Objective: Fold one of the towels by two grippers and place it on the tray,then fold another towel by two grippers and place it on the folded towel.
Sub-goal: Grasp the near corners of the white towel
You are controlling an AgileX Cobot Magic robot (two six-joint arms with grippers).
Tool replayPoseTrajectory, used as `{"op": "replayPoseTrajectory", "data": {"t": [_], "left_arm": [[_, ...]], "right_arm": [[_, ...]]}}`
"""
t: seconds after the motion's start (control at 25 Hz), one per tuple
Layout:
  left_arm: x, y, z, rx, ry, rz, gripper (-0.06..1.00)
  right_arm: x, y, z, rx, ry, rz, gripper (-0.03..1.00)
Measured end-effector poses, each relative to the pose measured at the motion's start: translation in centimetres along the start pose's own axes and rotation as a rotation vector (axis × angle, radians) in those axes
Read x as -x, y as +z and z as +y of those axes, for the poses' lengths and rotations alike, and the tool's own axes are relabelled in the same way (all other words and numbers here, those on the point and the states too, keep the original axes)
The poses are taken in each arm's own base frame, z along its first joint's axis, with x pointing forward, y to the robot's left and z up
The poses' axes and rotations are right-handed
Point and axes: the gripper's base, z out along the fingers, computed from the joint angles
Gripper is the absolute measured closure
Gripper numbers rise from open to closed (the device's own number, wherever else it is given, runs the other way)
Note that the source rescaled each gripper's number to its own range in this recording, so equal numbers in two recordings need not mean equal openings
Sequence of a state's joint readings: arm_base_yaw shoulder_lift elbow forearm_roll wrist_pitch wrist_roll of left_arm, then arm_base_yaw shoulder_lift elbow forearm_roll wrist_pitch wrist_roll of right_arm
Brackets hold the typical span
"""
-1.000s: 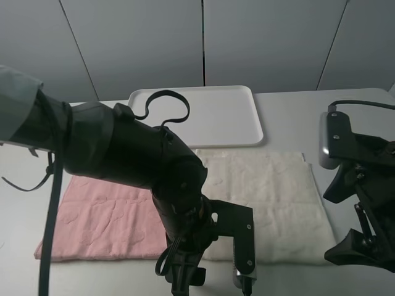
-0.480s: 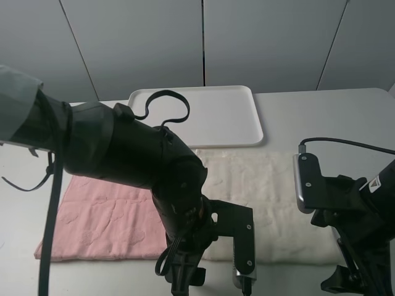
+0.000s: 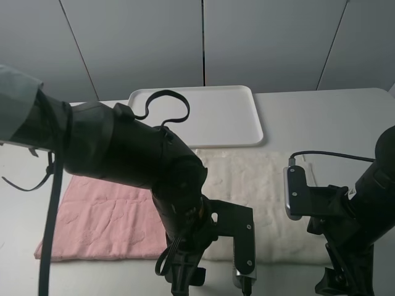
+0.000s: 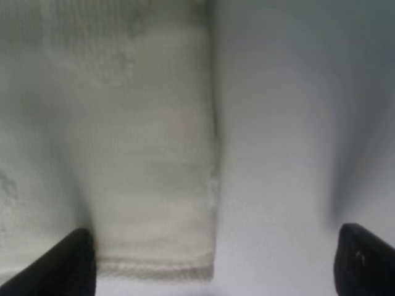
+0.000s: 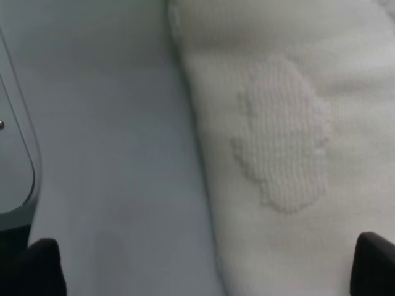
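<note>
a: overhead: tray (image 3: 203,117) at twelve o'clock, bare. pink towel (image 3: 105,216) at eight, white towel (image 3: 265,185) at four, both flat. nothing folded yet!
b: left wrist: left gripper (image 4: 219,265) spread wide, empty, straddling the white corner.
a: right wrist: right gripper (image 5: 207,268) gaping, empty, over its edge.

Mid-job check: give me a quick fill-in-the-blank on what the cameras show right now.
The left gripper straddles a corner of the white towel, jaws ____.
The other towel is ____ in colour.
The count of towels on the tray is ____.
Missing: open; pink; zero.
</note>
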State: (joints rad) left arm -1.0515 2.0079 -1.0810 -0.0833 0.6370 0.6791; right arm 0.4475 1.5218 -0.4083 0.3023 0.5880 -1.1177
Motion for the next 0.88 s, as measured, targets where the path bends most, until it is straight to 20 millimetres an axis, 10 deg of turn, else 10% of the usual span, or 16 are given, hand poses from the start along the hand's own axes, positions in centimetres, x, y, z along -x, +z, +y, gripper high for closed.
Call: {"op": "replayPoseTrajectory", "data": {"t": [0.88], "left_arm": [[0.0,0.0,0.0,0.002,0.002,-0.001,-0.04]], "right_arm": [[-0.1,2.0,0.1,-0.010,-0.136,0.183,-0.03]]}}
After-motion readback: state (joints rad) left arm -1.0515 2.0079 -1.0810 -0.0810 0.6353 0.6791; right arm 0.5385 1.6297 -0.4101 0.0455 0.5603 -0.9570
